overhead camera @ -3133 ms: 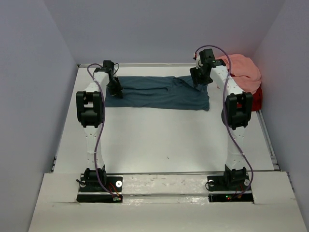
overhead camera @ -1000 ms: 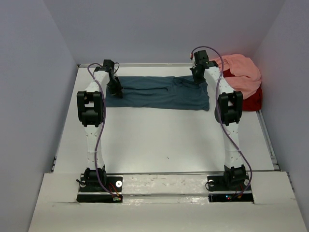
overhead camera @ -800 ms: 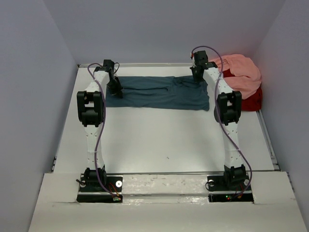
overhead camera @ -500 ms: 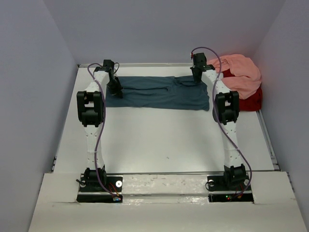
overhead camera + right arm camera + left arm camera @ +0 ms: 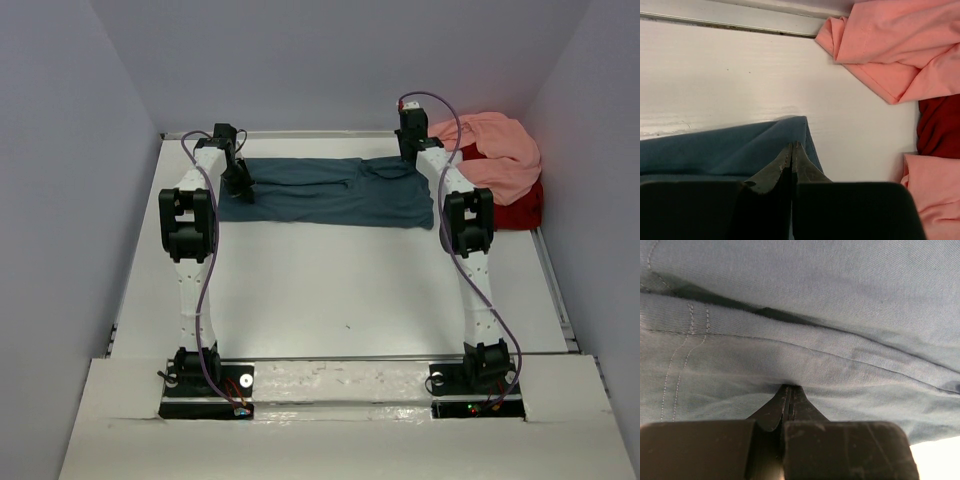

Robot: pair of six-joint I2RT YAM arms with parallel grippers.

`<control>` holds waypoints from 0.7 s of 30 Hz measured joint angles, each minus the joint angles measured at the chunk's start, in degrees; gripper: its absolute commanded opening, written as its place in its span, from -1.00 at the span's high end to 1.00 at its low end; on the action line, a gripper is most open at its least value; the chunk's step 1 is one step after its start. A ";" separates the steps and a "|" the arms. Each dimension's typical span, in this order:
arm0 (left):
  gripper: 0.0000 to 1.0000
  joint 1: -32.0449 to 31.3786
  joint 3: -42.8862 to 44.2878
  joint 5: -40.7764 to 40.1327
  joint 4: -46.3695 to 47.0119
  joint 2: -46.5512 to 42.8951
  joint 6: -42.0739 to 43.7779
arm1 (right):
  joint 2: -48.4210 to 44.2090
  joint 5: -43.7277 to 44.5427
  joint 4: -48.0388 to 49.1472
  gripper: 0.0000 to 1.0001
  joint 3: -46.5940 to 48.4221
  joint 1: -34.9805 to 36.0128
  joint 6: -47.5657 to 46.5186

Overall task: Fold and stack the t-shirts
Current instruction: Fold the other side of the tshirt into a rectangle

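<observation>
The dark teal-blue t-shirt (image 5: 330, 195) lies spread flat across the far part of the table. My left gripper (image 5: 240, 188) is down on its left end. In the left wrist view the gripper (image 5: 788, 386) is shut, with a fold of the teal cloth (image 5: 840, 315) drawn into its tips. My right gripper (image 5: 408, 152) is at the shirt's far right corner. Seen from the right wrist, this gripper (image 5: 792, 144) is shut on the teal corner (image 5: 715, 150). The salmon pink t-shirt (image 5: 505, 150) is heaped at the far right over the red t-shirt (image 5: 525, 205).
The white table (image 5: 330, 290) is walled in on three sides. A rail (image 5: 715, 22) runs along its far edge just beyond the teal corner. The pink cloth (image 5: 890, 45) and the red cloth (image 5: 940, 125) lie close to the right of my right gripper.
My right gripper has moved toward the far wall and slightly left, and the teal shirt's right corner has gone back with it. The left arm has stayed still.
</observation>
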 measured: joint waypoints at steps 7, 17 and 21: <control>1.00 0.00 0.02 0.00 -0.02 0.00 0.00 | 0.00 -0.17 4.00 0.08 -0.48 0.00 0.48; 1.00 0.00 0.13 0.11 -0.11 0.02 0.00 | -0.76 -5.29 -3.87 -0.64 2.97 -0.52 7.91; 1.00 0.00 0.13 0.15 -0.11 0.02 0.00 | -3.26 -7.41 -11.21 -0.40 5.53 -0.90 13.94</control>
